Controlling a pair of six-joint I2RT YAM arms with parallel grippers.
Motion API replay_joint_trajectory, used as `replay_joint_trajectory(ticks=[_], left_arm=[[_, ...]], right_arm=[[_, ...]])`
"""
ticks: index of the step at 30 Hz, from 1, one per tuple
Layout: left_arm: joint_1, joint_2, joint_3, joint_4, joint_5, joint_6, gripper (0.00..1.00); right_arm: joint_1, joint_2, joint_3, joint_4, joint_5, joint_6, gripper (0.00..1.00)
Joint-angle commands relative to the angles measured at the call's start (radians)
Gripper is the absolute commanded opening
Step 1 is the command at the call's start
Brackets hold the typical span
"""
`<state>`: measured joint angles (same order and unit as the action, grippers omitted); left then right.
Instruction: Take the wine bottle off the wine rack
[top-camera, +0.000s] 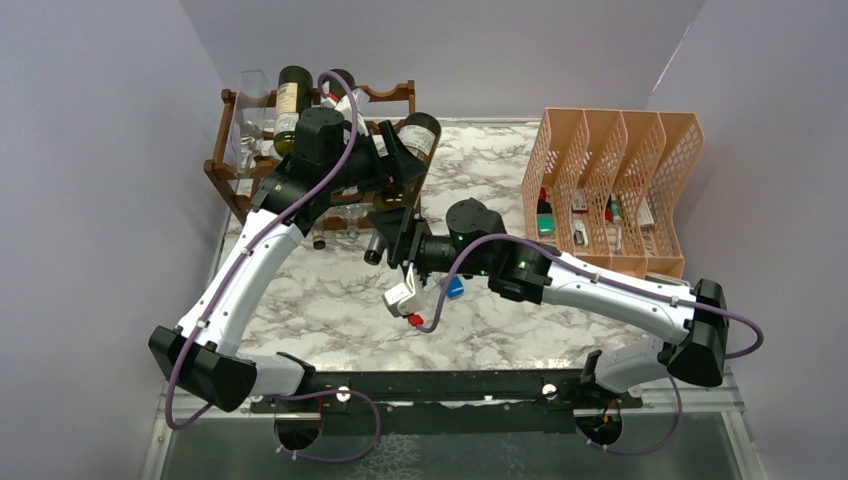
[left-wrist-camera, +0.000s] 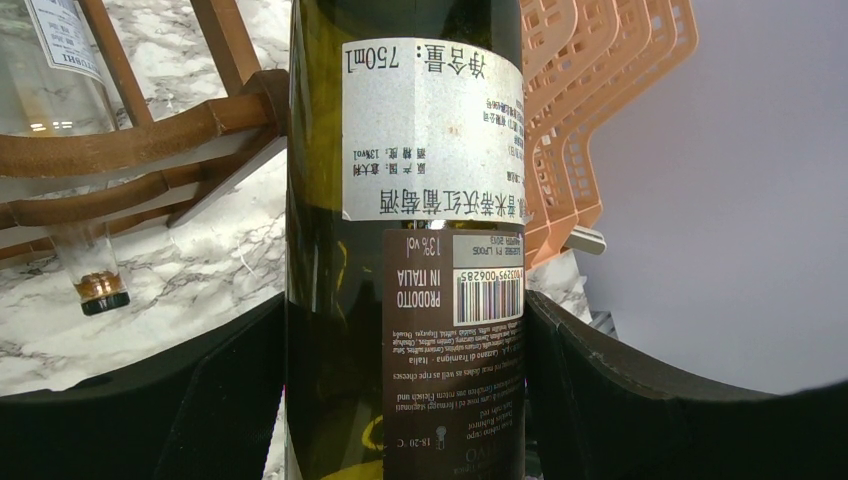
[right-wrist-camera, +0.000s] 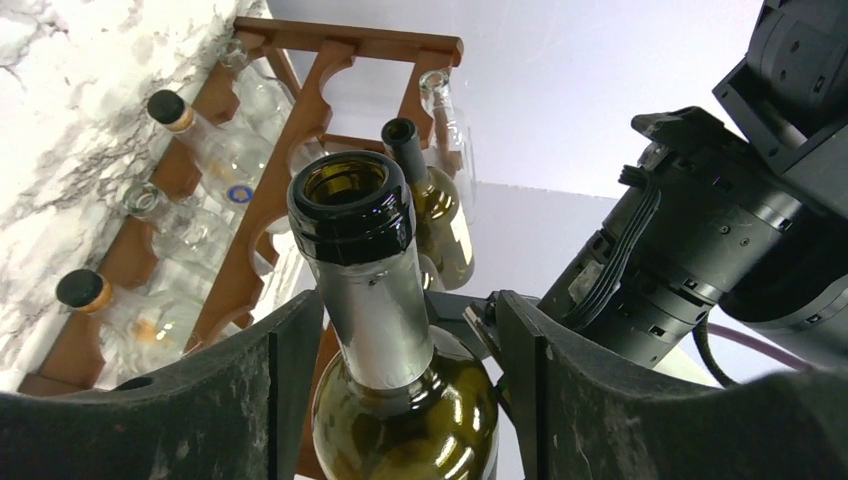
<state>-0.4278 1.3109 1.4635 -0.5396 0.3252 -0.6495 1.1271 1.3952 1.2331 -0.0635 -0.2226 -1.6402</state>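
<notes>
The wine rack (top-camera: 222, 176) stands at the table's back left, dark red-brown wood with wavy rails. It also shows in the left wrist view (left-wrist-camera: 130, 140) and the right wrist view (right-wrist-camera: 350, 40). A dark green wine bottle (top-camera: 421, 134) hangs tilted in front of the rack's right end, base up and back, neck down and forward. My left gripper (top-camera: 393, 165) is shut on its labelled body (left-wrist-camera: 420, 150), fingers pressed on both sides (left-wrist-camera: 407, 305). My right gripper (right-wrist-camera: 410, 300) is open, its jaws wide on either side of the bottle's neck (right-wrist-camera: 375, 300) with gaps showing; in the top view it (top-camera: 400, 232) sits under the left one.
The rack holds another green bottle (top-camera: 292, 100) and several clear bottles (top-camera: 250, 115). A peach lattice file organizer (top-camera: 610, 150) with small items stands at back right. A small blue item lies under the right arm. Grey walls close in on both sides.
</notes>
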Motion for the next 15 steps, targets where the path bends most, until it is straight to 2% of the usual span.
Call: replay_joint_trajectory(ticks=[1, 11, 15], left_arm=[[-0.006, -0.05, 0.006, 0.11, 0.04, -0.021, 0.52], [-0.006, -0.05, 0.011, 0.109, 0.049, -0.037, 0.52], [-0.006, -0.053, 0.002, 0.11, 0.049, -0.043, 0.52]], right_arm=[[0.011, 0.018, -0.011, 0.06, 0.011, -0.054, 0.66], [0.01, 0.036, -0.003, 0.079, -0.008, -0.054, 0.54], [0.012, 0.04, -0.009, 0.094, -0.015, -0.042, 0.54]])
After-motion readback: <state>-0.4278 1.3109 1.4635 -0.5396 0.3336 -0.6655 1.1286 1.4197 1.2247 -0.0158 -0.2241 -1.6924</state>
